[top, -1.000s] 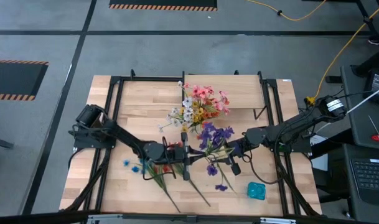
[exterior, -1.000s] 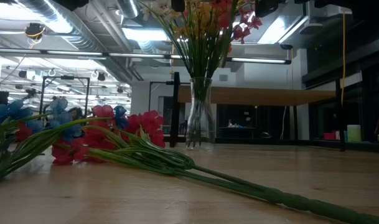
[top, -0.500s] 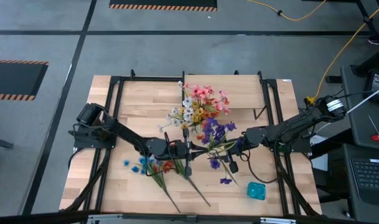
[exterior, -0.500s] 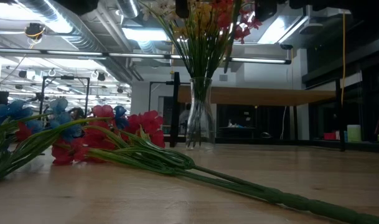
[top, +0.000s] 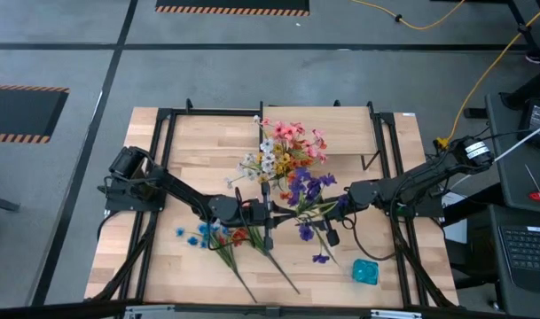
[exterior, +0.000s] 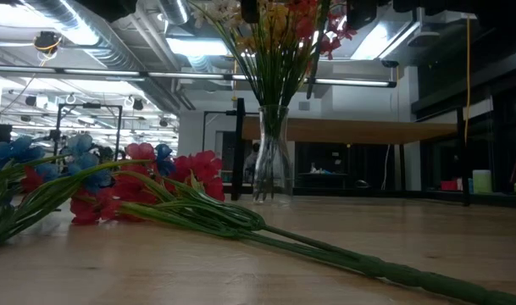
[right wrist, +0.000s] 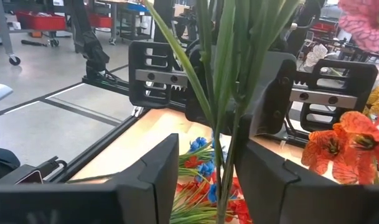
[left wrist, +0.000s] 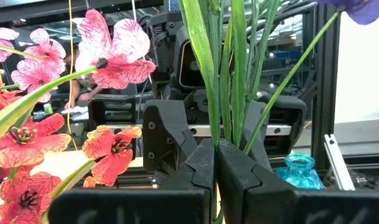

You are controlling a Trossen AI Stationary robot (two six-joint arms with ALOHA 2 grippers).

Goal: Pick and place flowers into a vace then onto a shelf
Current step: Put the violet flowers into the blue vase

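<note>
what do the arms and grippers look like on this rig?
Both arms are dark, slim and jointed, with black cables along the right arm. The left gripper and right gripper have chunky matte-black angular fingers; the slotted bodies carry a pale metal rail with screws.

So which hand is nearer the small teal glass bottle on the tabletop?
The right hand. It is just up and left of the small teal glass bottle in the high view; the left hand is only slightly farther away, close beside the right hand at the table's middle.

A bunch of artificial purple flowers (top: 307, 190) with thin green stems hangs between both grippers, beside the clear glass vase (exterior: 271, 152) holding pink, yellow and white sprays.
</note>
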